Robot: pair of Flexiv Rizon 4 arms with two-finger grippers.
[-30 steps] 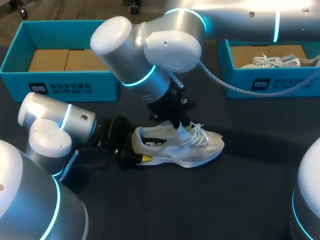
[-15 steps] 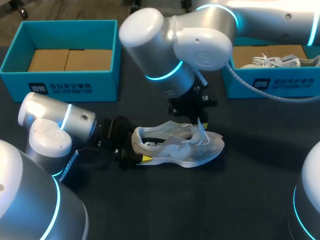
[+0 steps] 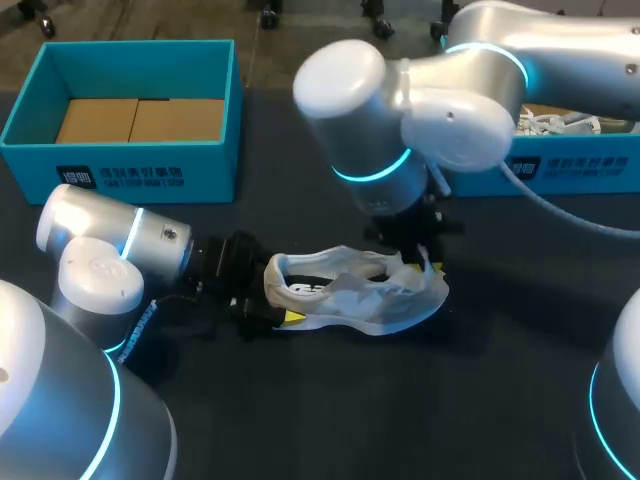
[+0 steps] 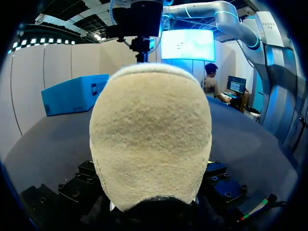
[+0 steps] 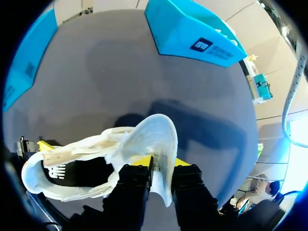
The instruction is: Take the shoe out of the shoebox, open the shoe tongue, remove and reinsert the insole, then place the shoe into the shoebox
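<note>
My right tool (image 5: pixel 162 167) pinches the tongue (image 5: pixel 153 137), lifted off the shoe (image 3: pixel 350 300). The shoe lies on the worktop (image 3: pixel 420 410), outside the shoebox (image 3: pixel 120 165). My left tool (image 3: pixel 258 305) clamps its heel (image 4: pixel 150 139).

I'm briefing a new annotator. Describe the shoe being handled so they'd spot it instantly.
On the dark table, between the two teal shoeboxes, lies a white shoe. The left gripper grips its heel and the right gripper pinches its tongue; the only other shoe sits inside the right shoebox.
</note>
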